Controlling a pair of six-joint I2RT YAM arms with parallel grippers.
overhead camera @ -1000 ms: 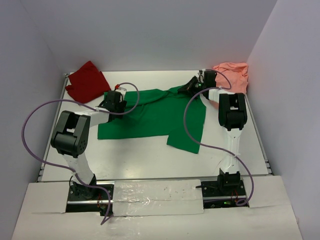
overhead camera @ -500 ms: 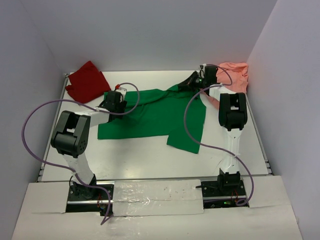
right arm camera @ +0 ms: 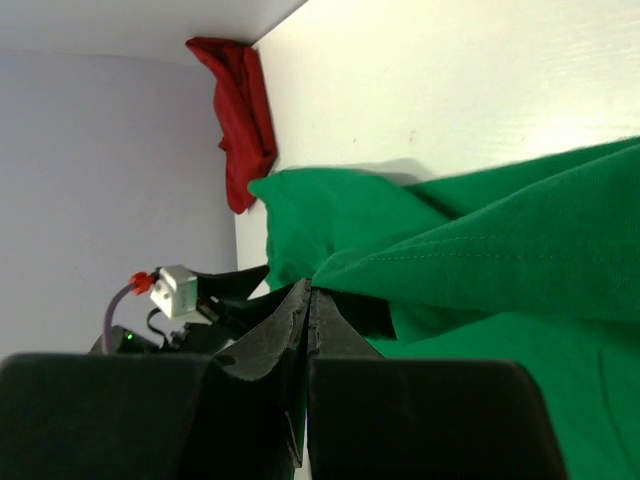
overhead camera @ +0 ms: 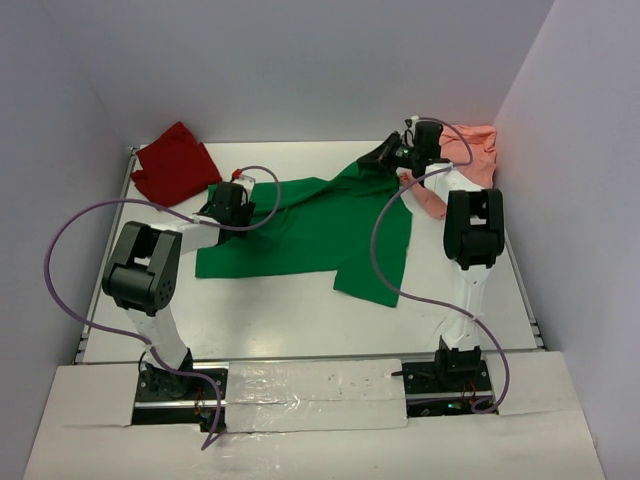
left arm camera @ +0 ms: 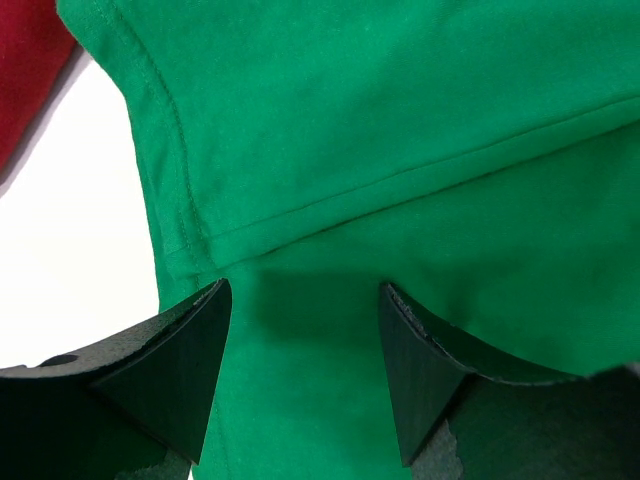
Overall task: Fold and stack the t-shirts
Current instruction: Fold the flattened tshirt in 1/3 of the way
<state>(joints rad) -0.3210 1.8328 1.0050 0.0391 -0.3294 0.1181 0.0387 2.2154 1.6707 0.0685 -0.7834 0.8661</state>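
Observation:
The bright green t-shirt (overhead camera: 320,225) lies spread out mid-table. My left gripper (overhead camera: 232,200) hovers low over its hem end, open, with green cloth (left arm camera: 400,130) showing between the fingers (left arm camera: 190,360) and nothing pinched. My right gripper (overhead camera: 385,155) is shut on the shirt's far right edge, and a green fold (right arm camera: 480,260) rises to its closed tips (right arm camera: 310,290). The dark red t-shirt (overhead camera: 172,163) sits bunched at the far left corner. The salmon pink t-shirt (overhead camera: 470,150) lies at the far right corner, partly hidden by the right arm.
White table (overhead camera: 300,310) with grey walls on three sides. The red shirt (left arm camera: 25,70) lies just left of the green shirt's hem, with a strip of bare table (left arm camera: 80,230) between them. A cable loops from each arm over the table.
My right gripper has moved up, drawing the green shirt's far edge with it. The left gripper has stayed still and open.

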